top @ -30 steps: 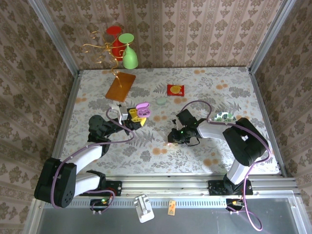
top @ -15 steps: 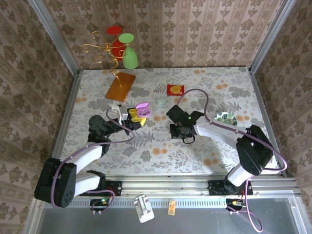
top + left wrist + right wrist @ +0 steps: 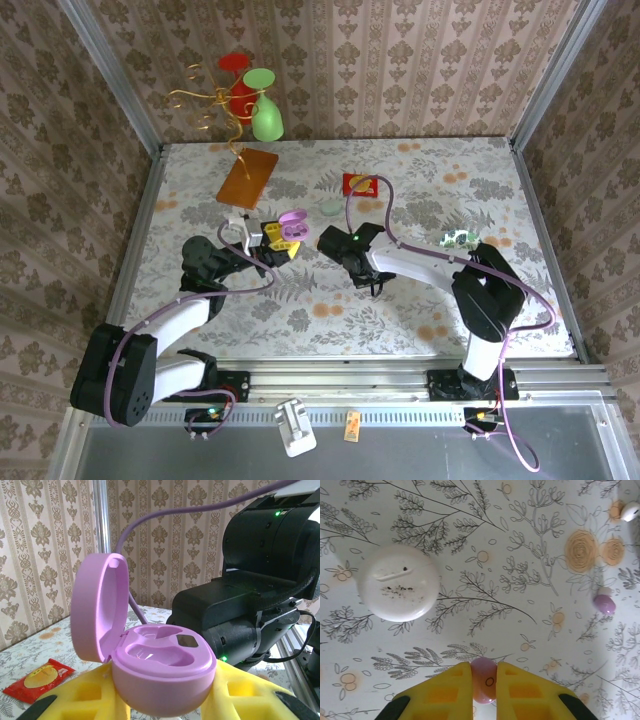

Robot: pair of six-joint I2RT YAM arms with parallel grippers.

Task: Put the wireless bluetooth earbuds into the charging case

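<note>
I am holding the open case (image 3: 165, 675) in my left gripper (image 3: 162, 702), its yellow fingers (image 3: 245, 695) pressing on either side, the lid (image 3: 92, 605) tipped back; both wells (image 3: 155, 655) are looking empty, so no bud is seated yet; my right gripper (image 3: 484, 672) is pinching a pink bud (image 3: 484, 684) just right of the case, not over it; a purple bud (image 3: 604, 603) and a white bud (image 3: 630, 511) are lying loose on the table (image 3: 520, 540), apart from the case; lining up and seating are, I am judging, all left to do.
</note>
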